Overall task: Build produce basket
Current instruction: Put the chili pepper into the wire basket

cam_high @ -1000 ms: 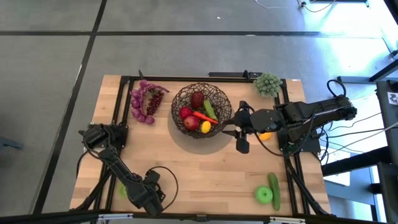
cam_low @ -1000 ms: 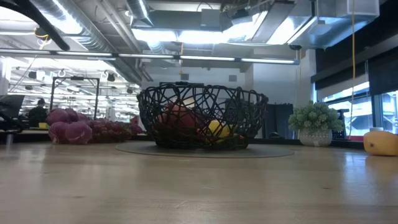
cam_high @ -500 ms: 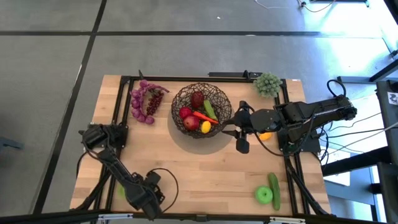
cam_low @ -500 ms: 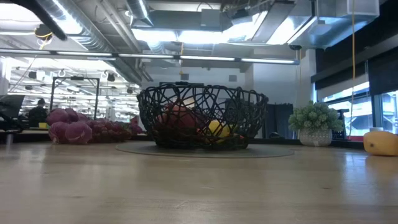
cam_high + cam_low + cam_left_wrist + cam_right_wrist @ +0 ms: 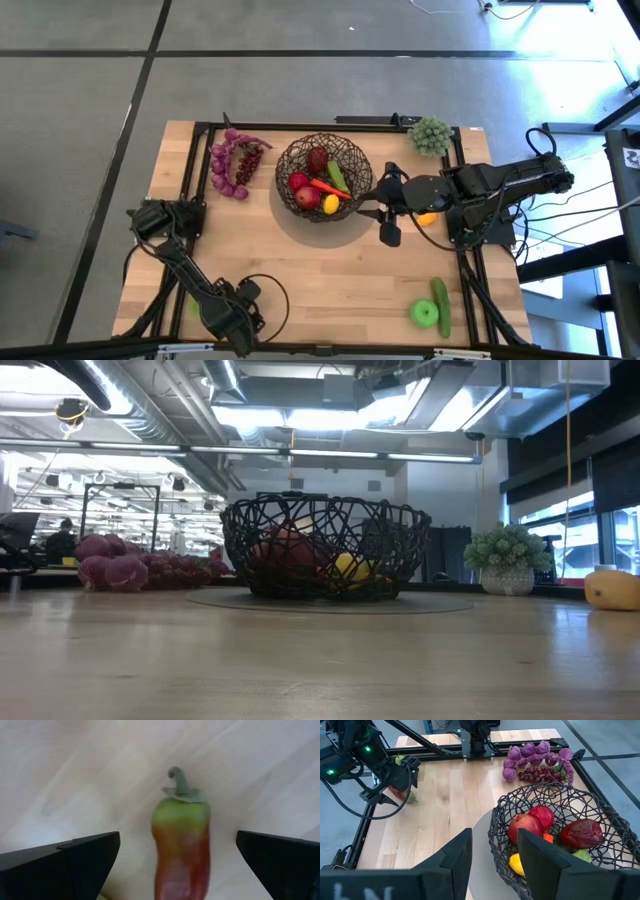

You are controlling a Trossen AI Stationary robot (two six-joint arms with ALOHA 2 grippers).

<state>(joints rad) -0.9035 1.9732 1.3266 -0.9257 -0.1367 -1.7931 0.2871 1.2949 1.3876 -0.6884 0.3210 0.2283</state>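
- Left wrist view: looks straight down on a chilli (image 5: 181, 847), green at the stem end and red lower down, lying flat on the pale counter (image 5: 75, 780).
- Lies between the two dark fingers (image 5: 65, 860) of the left gripper (image 5: 177, 865), nearer the middle than either side, with clear wood on both sides; no touch yet.
- Fingers spread wide, as wide as needed to straddle the chilli along its narrow width; probably set this way so a plain descent and closing takes it across the body.
- High view: places the left gripper (image 5: 228, 318) at the near left corner of the counter, well apart from the basket (image 5: 323, 177).
- Basket stands at the far middle of the counter and already carries red apples, a carrot, a lemon and a green piece; likely kept central so both arms can reach it.
- Right gripper (image 5: 386, 212) hovers just beside the basket rim on its right side; fingers partly apart and holding nothing, as the right wrist view shows only the basket and its fruit beyond them.
- Seems to wait there, clear of the left arm's way.
- Still outside the basket: purple grapes (image 5: 233, 164) at the far left, a green apple (image 5: 424, 313) and a cucumber (image 5: 441, 305) at the near right.
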